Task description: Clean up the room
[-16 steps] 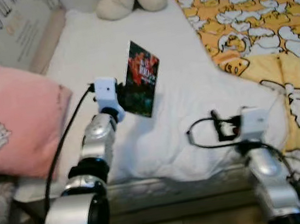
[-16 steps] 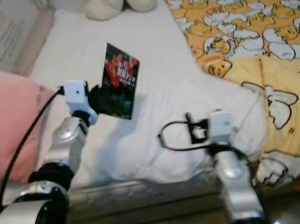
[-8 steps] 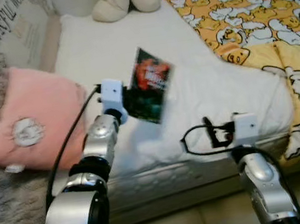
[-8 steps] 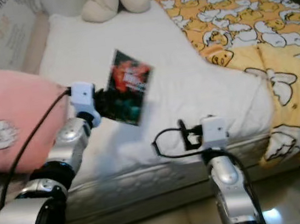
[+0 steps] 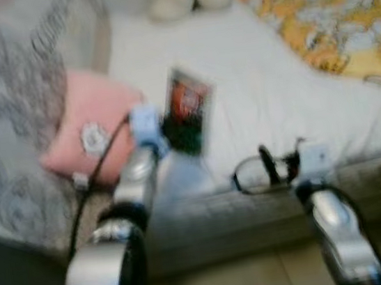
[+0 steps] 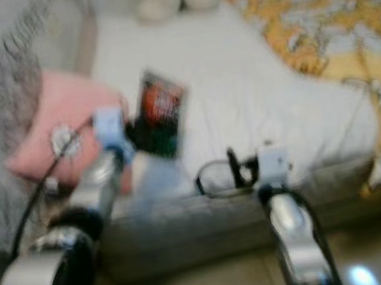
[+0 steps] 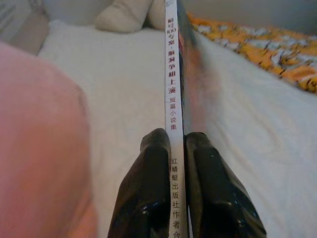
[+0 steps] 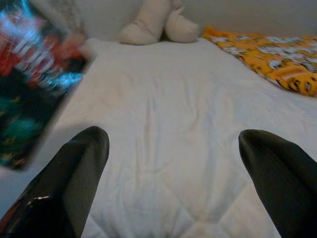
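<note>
Book (image 7: 173, 74) pinched upright by its spine in left gripper (image 7: 177, 148), held above near edge of bed (image 5: 289, 94) beside pink pillow (image 5: 87, 131). Right gripper (image 8: 173, 163) spread wide, empty. Carrying step; next, probably finding somewhere to shelve it.

You see two silver arms with rounded, polished segments and black joint rings. A white boxy wrist module sits on each; a black cable runs along the left arm, another loops at the right wrist. Left end effector (image 7: 177, 186) and right end effector (image 8: 181, 186): long, glossy black fingers with rounded tips.
</note>
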You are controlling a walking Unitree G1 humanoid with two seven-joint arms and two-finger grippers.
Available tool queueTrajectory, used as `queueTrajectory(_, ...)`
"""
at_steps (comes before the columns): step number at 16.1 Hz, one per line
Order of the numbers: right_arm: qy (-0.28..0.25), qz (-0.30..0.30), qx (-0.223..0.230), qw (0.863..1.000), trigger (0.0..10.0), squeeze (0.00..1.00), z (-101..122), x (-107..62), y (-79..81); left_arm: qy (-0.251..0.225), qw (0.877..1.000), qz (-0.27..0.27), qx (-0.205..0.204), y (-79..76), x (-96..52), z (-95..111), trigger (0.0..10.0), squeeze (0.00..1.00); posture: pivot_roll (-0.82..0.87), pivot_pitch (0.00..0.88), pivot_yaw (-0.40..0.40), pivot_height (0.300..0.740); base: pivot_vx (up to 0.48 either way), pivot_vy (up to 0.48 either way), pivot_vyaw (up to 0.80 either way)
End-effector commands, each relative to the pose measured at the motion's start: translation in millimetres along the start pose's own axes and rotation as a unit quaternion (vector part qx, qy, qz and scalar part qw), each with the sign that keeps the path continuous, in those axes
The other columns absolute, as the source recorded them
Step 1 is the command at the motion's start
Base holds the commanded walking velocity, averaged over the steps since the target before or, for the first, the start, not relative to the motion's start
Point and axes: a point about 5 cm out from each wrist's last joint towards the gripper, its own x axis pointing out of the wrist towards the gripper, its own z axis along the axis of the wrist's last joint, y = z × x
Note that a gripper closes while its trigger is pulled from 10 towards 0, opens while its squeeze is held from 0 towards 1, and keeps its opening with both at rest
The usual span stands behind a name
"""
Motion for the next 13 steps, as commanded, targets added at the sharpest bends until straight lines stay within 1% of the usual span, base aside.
queueTrajectory(1, -0.005, 0.003, -0.002, 1.000, 10.0, 0.00, 3.7, 3.4, 0.9, -0.035, 0.999, 0.010, 0.004, 3.1, 4.8, 20.4, 10.0, 0.00, -0.05, 0.000, 0.042, 0.736, 0.480, 0.000, 0.00)
queueTrajectory(3, -0.003, 0.006, -0.003, 1.000, 10.0, 0.00, 2.8, 2.9, 1.9, -0.033, 0.999, 0.012, 0.006, 2.7, 5.1, 20.3, 10.0, 0.00, -0.05, 0.000, 0.038, 0.736, 0.480, 0.000, 0.00)
queueTrajectory(5, -0.002, 0.009, -0.004, 1.000, 10.0, 0.00, 2.7, 2.0, 3.0, -0.034, 0.999, 0.008, 0.020, -2.4, 6.3, 21.3, 10.0, 0.00, -0.05, 0.000, 0.035, 0.736, 0.480, 0.000, 0.00)
queueTrajectory(7, 0.000, 0.011, -0.004, 1.000, 10.0, 0.00, 1.8, 0.6, 3.6, -0.035, 0.999, -0.020, 0.032, -16.1, 8.5, 22.9, 10.0, 0.00, -0.05, 0.000, 0.034, 0.736, 0.480, 0.000, 0.00)
queueTrajectory(8, 0.003, 0.011, -0.004, 1.000, 10.0, 0.00, 0.9, -0.2, 3.8, -0.034, 0.998, -0.036, 0.026, -25.0, 9.8, 23.7, 10.0, 0.00, -0.05, 0.000, 0.032, 0.736, 0.480, 0.000, 0.00)
queueTrajectory(9, 0.004, 0.011, -0.004, 1.000, 10.0, 0.00, 0.5, -1.0, 3.9, -0.033, 0.998, -0.044, 0.020, -29.4, 10.5, 24.1, 10.0, 0.00, -0.05, 0.000, 0.031, 0.736, 0.480, 0.000, 0.00)
queueTrajectory(10, 0.009, 0.014, -0.004, 1.000, 10.0, 0.00, -1.1, -5.1, 4.5, -0.027, 0.997, -0.075, -0.004, -49.1, 13.8, 27.7, 10.0, 0.00, -0.05, 0.000, 0.022, 0.736, 0.000, 0.000, 0.00)
queueTrajectory(11, 0.020, 0.019, -0.005, 1.000, 10.0, 0.00, -4.1, -13.3, 4.6, 0.019, 0.994, -0.093, -0.049, -71.0, 18.7, 27.1, 10.0, 0.00, -0.06, 0.000, 0.012, 0.736, 0.000, 0.000, 0.00)
queueTrajectory(12, 0.026, 0.024, -0.010, 0.999, 10.0, 0.00, -3.9, -20.8, 2.6, 0.036, 0.990, -0.090, -0.103, -79.2, 20.8, 28.5, 10.0, 0.00, -0.09, 0.025, -0.007, 0.736, 0.000, 0.000, 0.00)
queueTrajectory(13, 0.035, 0.030, -0.016, 0.999, 10.0, 0.00, -4.6, -28.1, 0.0, 0.055, 0.980, -0.087, -0.168, -88.0, 21.6, 27.3, 10.0, 0.00, -0.12, 0.046, -0.024, 0.736, 0.000, 0.000, 0.00)
